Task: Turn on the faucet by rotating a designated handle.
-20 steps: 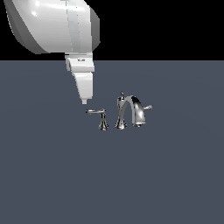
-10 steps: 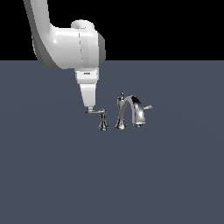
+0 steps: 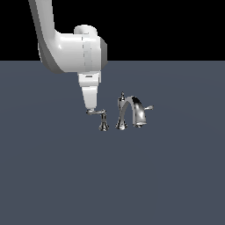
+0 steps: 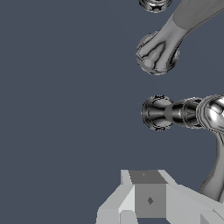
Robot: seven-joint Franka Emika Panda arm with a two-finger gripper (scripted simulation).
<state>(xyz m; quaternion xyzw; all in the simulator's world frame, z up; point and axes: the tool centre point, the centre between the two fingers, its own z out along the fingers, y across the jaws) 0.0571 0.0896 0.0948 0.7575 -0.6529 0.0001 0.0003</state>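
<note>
The chrome faucet [image 3: 128, 112] stands on the grey surface, with an arched spout [image 3: 136, 108] and a pointed finial. The handle [image 3: 96, 113] is a long slim lever on its own flared pedestal [image 3: 103, 125], on the exterior view's left of the spout. My gripper [image 3: 91, 107] points down with its fingers together, its tip at the lever's outer end; I cannot tell if it touches. In the wrist view the pedestal top [image 4: 156, 112] and lever [image 4: 192, 112] show from above, just beyond my gripper [image 4: 148, 177].
A shorter chrome lever stub [image 3: 148, 107] sticks out on the exterior view's right of the spout. The spout base [image 4: 157, 54] and another pedestal [image 4: 155, 3] show in the wrist view. Flat grey surface [image 3: 57, 176] lies all around.
The arm has swung toward the exterior view's right, and the gripper tip has come down slightly to the lever's outer end. The handle has not visibly turned.
</note>
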